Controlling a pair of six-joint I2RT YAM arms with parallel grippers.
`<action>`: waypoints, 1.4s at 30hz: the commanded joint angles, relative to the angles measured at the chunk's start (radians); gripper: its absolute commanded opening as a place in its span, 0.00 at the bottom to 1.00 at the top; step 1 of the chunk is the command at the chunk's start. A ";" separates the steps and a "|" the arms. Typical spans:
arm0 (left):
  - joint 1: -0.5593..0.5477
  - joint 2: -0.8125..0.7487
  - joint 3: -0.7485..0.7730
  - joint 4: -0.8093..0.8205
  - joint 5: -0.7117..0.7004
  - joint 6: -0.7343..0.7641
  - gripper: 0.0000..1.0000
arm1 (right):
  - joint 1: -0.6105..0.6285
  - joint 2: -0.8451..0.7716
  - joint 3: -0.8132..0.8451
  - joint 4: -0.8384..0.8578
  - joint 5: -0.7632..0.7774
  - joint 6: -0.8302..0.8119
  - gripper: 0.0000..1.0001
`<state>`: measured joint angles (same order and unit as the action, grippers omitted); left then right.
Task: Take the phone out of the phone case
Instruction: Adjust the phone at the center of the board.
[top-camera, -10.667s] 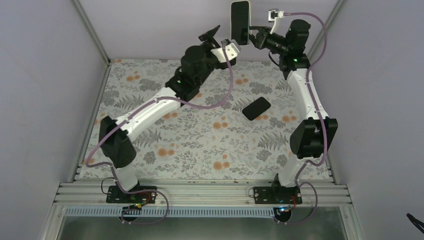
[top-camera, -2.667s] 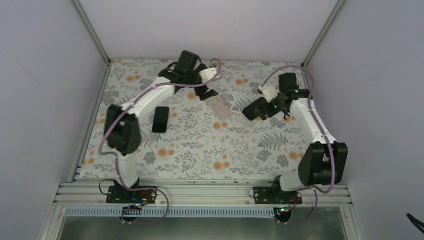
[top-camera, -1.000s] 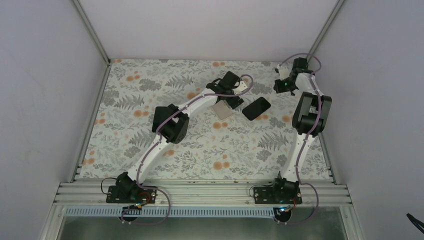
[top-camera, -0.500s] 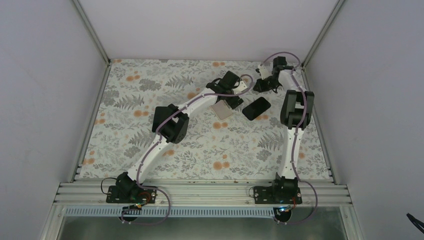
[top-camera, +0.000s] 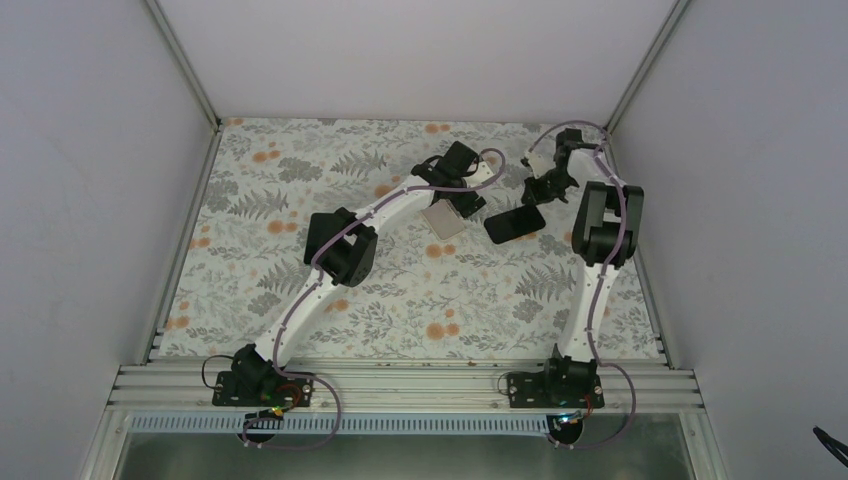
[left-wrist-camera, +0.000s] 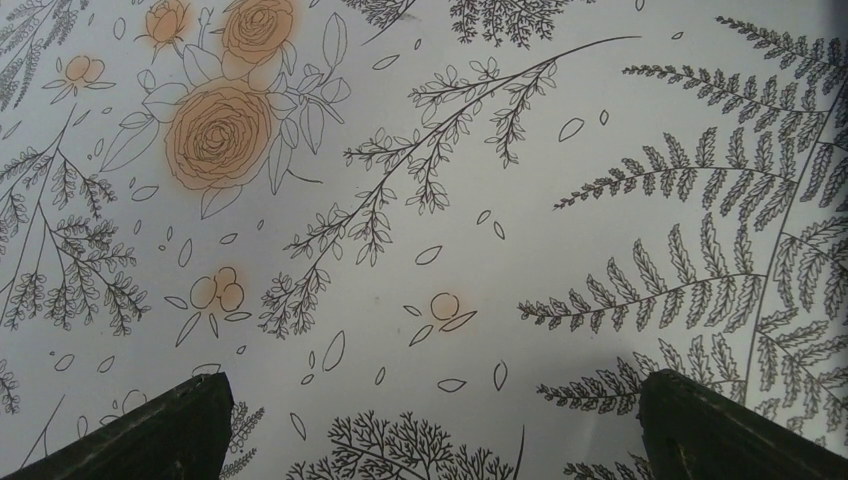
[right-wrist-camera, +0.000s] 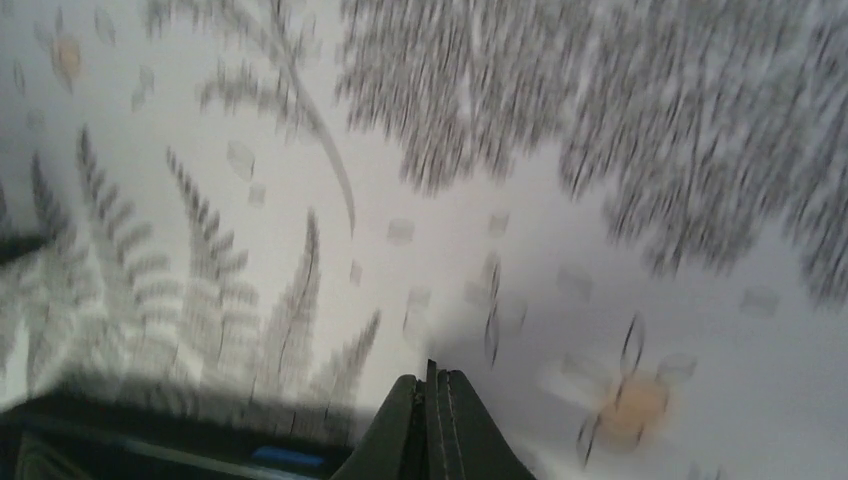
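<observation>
On floral mat (top-camera: 262, 292), pale flat case (top-camera: 441, 223) by splayed L hand (top-camera: 466, 206); R hand (right-wrist-camera: 432, 382) clenched.

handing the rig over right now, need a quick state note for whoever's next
Left gripper: open, empty, over bare mat beside the case.
Right gripper: shut, empty, at the far end of the black phone; contact unclear.
Things: case lies flat mid-table; phone lies to its right, apart from it.
Done: phone looks to be out of the case.
Left: probably turning the phone straight with the right gripper, then pulling both arms back; check that the case is empty.
</observation>
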<state>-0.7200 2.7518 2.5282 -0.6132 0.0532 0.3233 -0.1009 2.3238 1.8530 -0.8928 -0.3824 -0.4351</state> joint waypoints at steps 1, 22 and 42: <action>0.005 -0.032 0.014 -0.059 0.003 0.011 1.00 | -0.013 -0.134 -0.130 -0.058 0.049 -0.071 0.03; 0.016 -0.132 -0.025 -0.067 -0.024 0.048 1.00 | -0.038 -0.551 -0.412 -0.254 -0.016 -0.873 1.00; 0.039 -0.138 -0.028 -0.062 -0.069 0.058 1.00 | -0.026 -0.317 -0.350 -0.160 -0.002 -1.249 1.00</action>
<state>-0.6922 2.6564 2.5134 -0.6746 -0.0063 0.3775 -0.1509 1.9781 1.4818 -1.0603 -0.3824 -1.6676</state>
